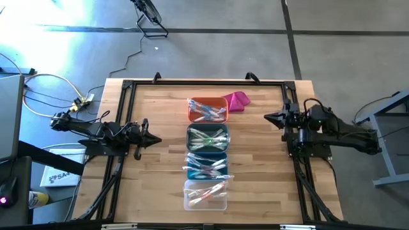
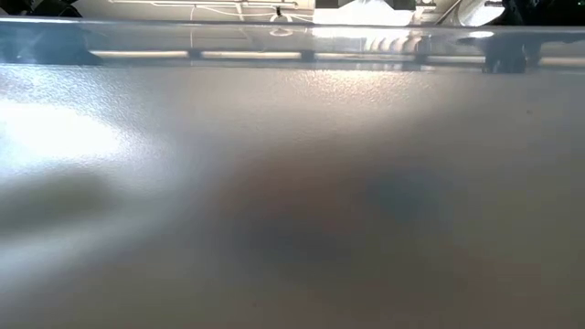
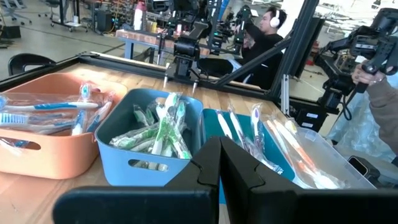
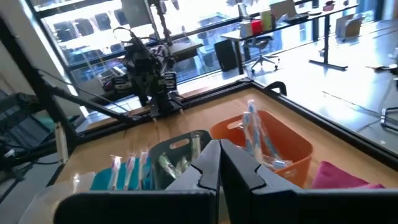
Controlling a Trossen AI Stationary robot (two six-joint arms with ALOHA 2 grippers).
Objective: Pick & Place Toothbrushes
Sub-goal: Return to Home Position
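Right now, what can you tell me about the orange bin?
The orange bin is a small rectangular tub with rounded corners. It looks like smooth plastic and has a slot handle cut into its end wall. It stands upright on the wooden table at one end of a row of four bins, right up against the greyish-blue bin. Wrapped toothbrushes with blue and white parts lie inside it. A magenta cloth sits by one corner.

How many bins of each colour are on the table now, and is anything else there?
Orange bin: 1
Grey bin: 1
Teal bin: 1
Clear bin: 1
Pink cloth: 1
Total: 5
Toothbrushes lie in all four bins, too tangled to count.
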